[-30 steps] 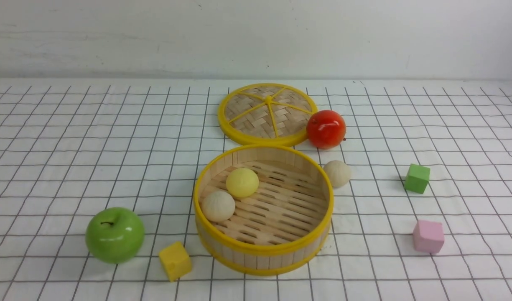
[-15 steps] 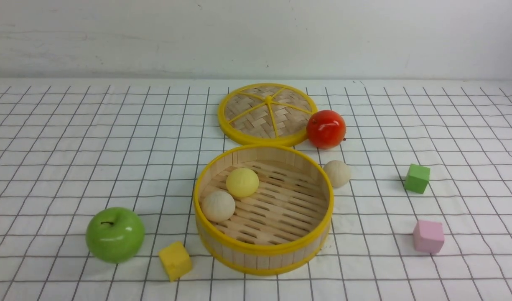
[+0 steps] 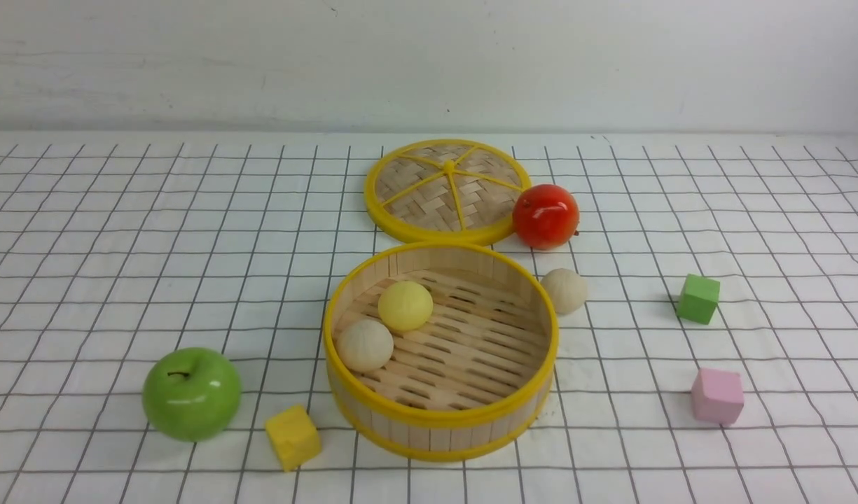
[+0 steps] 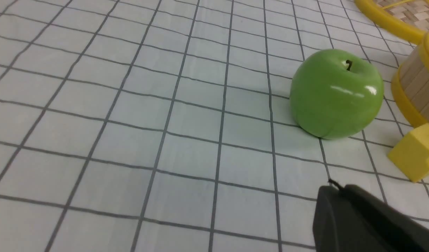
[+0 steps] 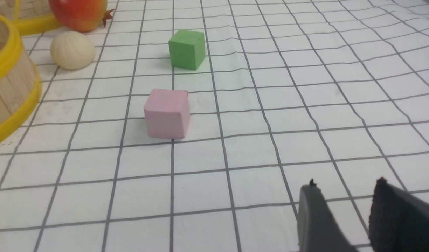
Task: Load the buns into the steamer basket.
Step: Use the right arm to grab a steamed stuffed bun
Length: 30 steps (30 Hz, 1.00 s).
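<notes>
The steamer basket (image 3: 443,418) stands mid-table. A pale yellow bun (image 3: 405,305) and an off-white bun (image 3: 364,345) lie on its slatted floor at the left. The third bun (image 3: 564,290), off-white, lies on the cloth just right of the basket's far side, and it also shows in the right wrist view (image 5: 72,50). Neither gripper shows in the front view. My left gripper (image 4: 335,187) is shut and empty, low over the cloth near the green apple. My right gripper (image 5: 345,182) is open by a narrow gap and empty, near the pink cube.
The flat woven lid (image 3: 446,189) lies behind the basket, with a red fruit (image 3: 545,215) at its right. A green apple (image 3: 191,394) and a yellow cube (image 3: 293,436) sit left of the basket. A green cube (image 3: 698,298) and a pink cube (image 3: 717,396) sit to the right.
</notes>
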Available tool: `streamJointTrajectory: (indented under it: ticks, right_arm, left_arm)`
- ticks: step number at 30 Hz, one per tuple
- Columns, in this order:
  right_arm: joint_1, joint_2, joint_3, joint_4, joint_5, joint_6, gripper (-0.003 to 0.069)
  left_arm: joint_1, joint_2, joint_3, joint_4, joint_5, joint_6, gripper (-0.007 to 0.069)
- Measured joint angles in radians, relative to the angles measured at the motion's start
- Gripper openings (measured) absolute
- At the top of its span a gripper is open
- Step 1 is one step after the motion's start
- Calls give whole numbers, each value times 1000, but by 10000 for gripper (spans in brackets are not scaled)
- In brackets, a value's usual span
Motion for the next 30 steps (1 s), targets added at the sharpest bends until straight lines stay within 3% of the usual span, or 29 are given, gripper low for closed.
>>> streamJointTrajectory:
  ticks: [25,30]
  right_arm:
    - [0,0,0,0,0,-1,241]
    - [0,0,8,0,-123,7,241]
  left_arm:
    - [0,0,0,0,0,0,8]
    - [0,0,0,0,0,0,12]
